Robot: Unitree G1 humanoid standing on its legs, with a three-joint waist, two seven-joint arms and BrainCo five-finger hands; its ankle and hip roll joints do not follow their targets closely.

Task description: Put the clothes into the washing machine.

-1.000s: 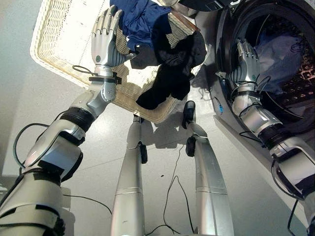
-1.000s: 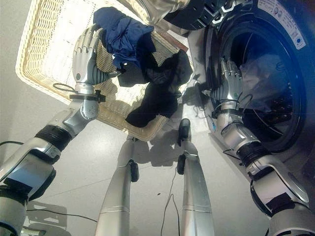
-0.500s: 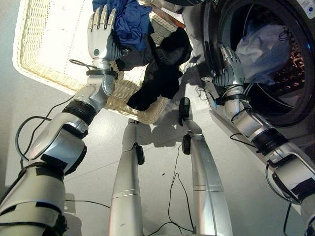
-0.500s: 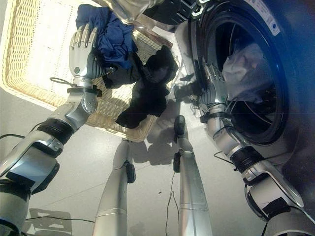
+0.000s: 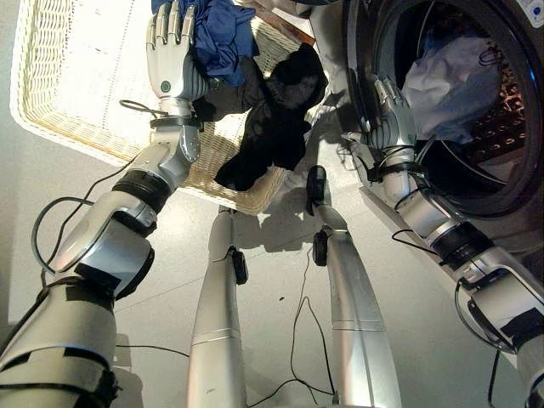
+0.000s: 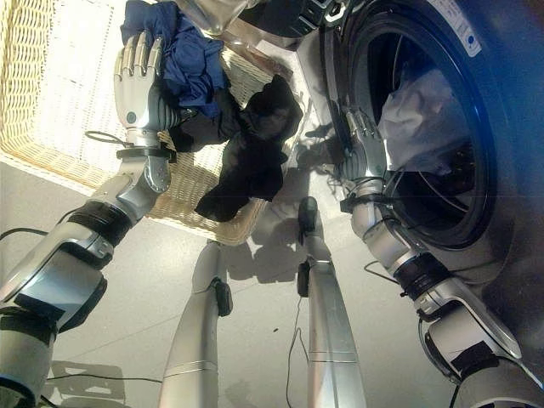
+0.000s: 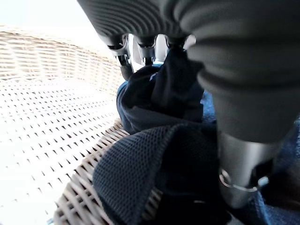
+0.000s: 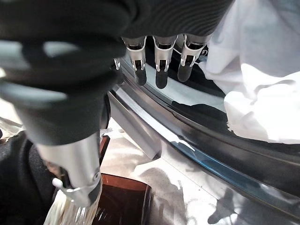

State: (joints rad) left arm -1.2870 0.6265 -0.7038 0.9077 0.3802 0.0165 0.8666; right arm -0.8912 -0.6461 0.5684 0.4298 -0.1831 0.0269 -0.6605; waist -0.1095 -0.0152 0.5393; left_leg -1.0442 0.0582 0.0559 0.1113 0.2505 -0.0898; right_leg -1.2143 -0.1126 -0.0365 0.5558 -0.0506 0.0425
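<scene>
Progress looks partial from my seat: one pale white garment [image 5: 446,81] already sits inside the dark round drum of the washing machine [image 5: 501,183], and at least two pieces are left in the cream wicker laundry basket [image 5: 76,76]. Crumpled blue garment [image 5: 223,34] lies at the basket's far right corner; the black garment [image 5: 272,127] lies inside the basket, against its right side. My left hand [image 5: 172,61] is on the blue garment with fingers straight and relaxed, thumb down by the dark cloth; the left wrist view shows fabric bunched under the palm, but I can't see a closed pinch, so I'd call it not grabbed yet. My right hand [image 5: 388,115] is at the near edge of the drum opening, fingers extended, holding nothing, clear of the white garment. I judge the blue and black pieces remain to be loaded.
</scene>
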